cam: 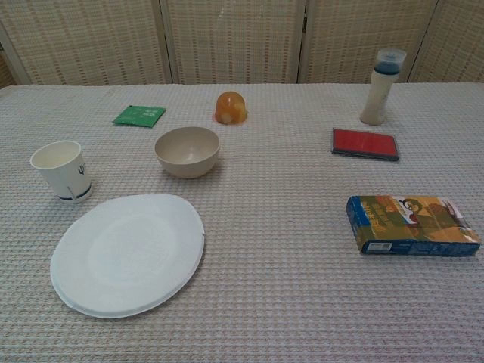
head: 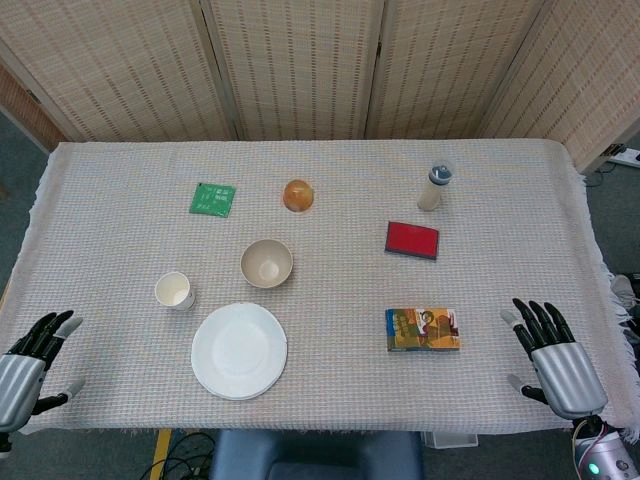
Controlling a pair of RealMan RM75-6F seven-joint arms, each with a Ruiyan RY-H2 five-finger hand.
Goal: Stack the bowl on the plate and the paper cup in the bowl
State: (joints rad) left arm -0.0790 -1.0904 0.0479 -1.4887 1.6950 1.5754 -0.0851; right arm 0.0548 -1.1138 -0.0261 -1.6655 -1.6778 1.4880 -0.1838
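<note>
A white plate [head: 239, 350] [cam: 128, 251] lies empty near the table's front edge, left of centre. Just behind it stands a beige bowl [head: 266, 263] [cam: 187, 150], upright and empty. A white paper cup [head: 174, 291] [cam: 63, 171] stands upright to the left of the bowl, apart from it. My left hand [head: 30, 366] hovers above the table at the front left corner, fingers spread, holding nothing. Over at the front right edge my right hand [head: 553, 354] hovers the same way, empty. Neither hand shows in the chest view.
A green packet [head: 212, 199], an orange jelly cup [head: 298, 195] and a capped bottle [head: 434, 187] stand along the back. A red flat case [head: 412, 240] and a colourful box [head: 422, 329] lie on the right half. A folding screen stands behind the table.
</note>
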